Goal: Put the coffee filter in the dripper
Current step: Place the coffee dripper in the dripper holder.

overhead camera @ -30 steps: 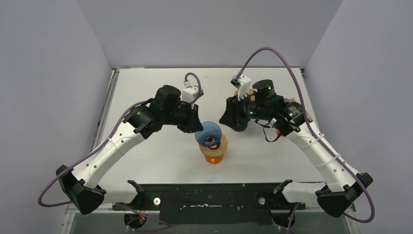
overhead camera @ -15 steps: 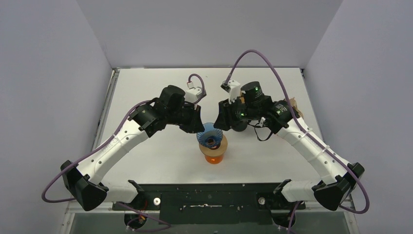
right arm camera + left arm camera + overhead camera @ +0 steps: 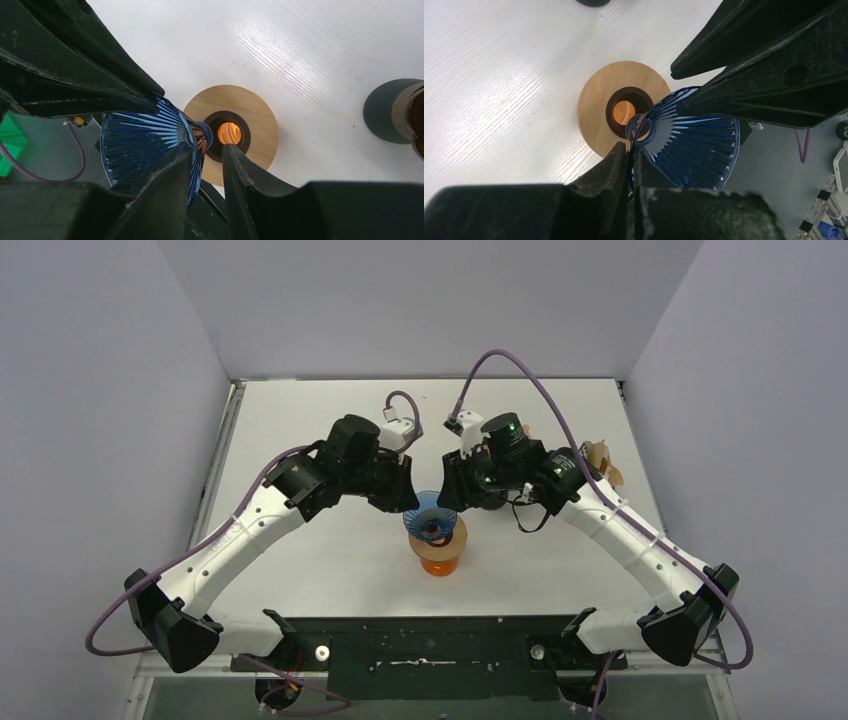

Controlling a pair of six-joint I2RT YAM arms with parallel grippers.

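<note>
A blue ribbed glass dripper [image 3: 430, 512] hangs tilted just above an orange carafe [image 3: 437, 562] with a round wooden collar [image 3: 599, 107]. My left gripper [image 3: 405, 500] is shut on the dripper's wall at its wide rim, as the left wrist view [image 3: 631, 150] shows. My right gripper [image 3: 452, 498] is open, and its jaws straddle the dripper's [image 3: 145, 145] opposite wall at the wide rim in the right wrist view [image 3: 210, 147]. Brown paper filters [image 3: 600, 454] lie at the table's right, behind the right arm. Neither gripper holds a filter.
A dark round holder [image 3: 387, 112] with something brown in it stands on the white table [image 3: 300, 420] right of the carafe; the right arm hides it in the top view. Grey walls close in the table on three sides.
My right arm has swung left, bringing its open gripper up to the dripper. My left gripper shifted slightly right with the dripper, then held still.
</note>
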